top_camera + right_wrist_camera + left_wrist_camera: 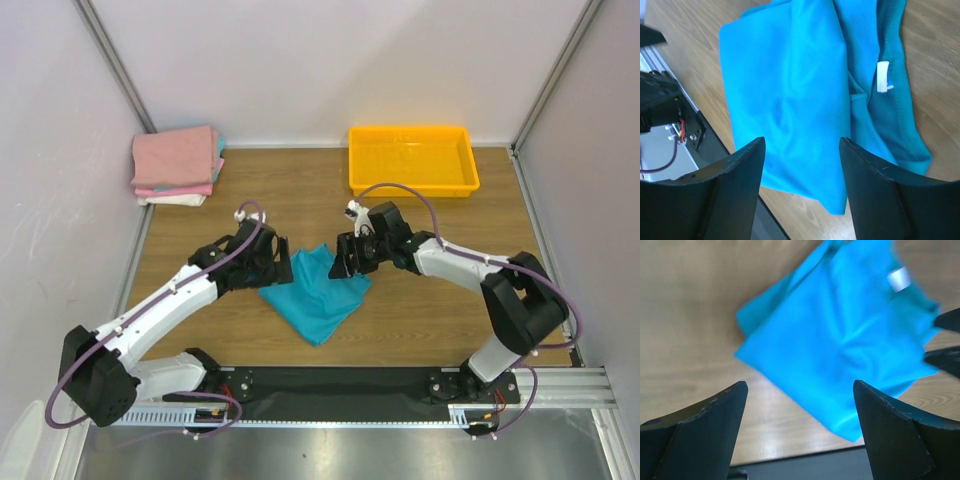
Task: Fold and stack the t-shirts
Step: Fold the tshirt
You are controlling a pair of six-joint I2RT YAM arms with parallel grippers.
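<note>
Wide-spread and holding nothing, the left claw [800, 385] hangs just above the teal t-shirt [315, 295], which lies rumpled and half-folded on the wooden bench [430, 310] between the 2 arms. Opposite it, the right claw [801, 141] is likewise parted and empty. It is poised over the shirt's other side near the collar, where a small white neck label [882, 76] shows in the open neckline. Neither claw appears to touch the cloth, though the wrist views leave the exact gap hard to judge.

The shirt sits mid-bench, apparently so that both arms can reach it, 1 from each flank. Their mirrored stance suggests each is lining up on an edge for the next fold. The shirt's outline is a lopsided diamond with 1 layer doubled over another, so the folding looks begun but far from tidy.

At the far-left corner, well apart, sits a stack of folded t-shirts [175, 160], pink ones above a white one [170, 199] at the bottom. In all likelihood that is where the teal shirt is bound. A yellow tray [412, 131] stands at the far edge to the right, playing no evident part.
</note>
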